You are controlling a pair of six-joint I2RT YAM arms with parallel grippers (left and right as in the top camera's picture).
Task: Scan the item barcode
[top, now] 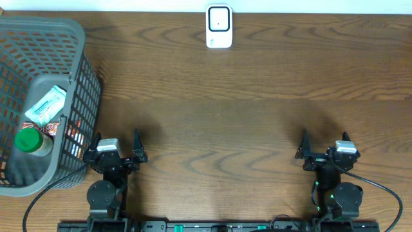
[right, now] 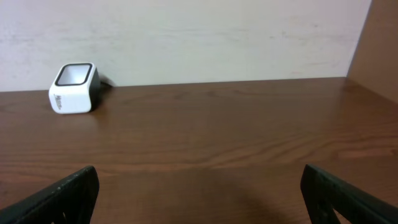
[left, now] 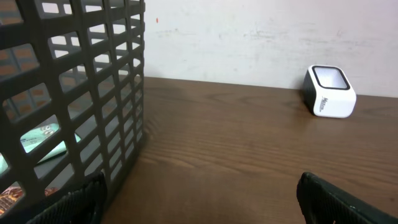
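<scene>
1. I judge this to be the very start. No item is out of the basket (top: 82, 45), and neither of my grippers holds anything.
2. My left gripper (top: 116, 142) sits just right of the basket's near corner, jaws spread wide and empty. My right gripper (top: 325, 139) is well to the right of the basket, jaws just as wide, with nothing between them.
3. The things to scan lie inside the basket: a teal packet (top: 46, 105), a green-lidded jar (top: 29, 140) nearer me, and a red-orange packet (top: 53, 127) against the basket's right wall.
4. The scanner (top: 219, 26) stands well right of the basket, at the far edge of the table (top: 244, 109).
5. The next move, as I judge it, calls for my left arm to lift over the basket's rim and come down on one item. The teal packet lies uppermost and looks easiest. The tall mesh wall rules out a sideways reach.
6. Only the overhead view shows the jar and the full contents.
7. My left wrist view catches just slivers of the packets through the mesh, but it shows the wall's height and the scanner's upward-tilted window.
8. My right wrist view shows no basket at all, only the scanner and wood.
9. I can find no barcode in any view.
</scene>
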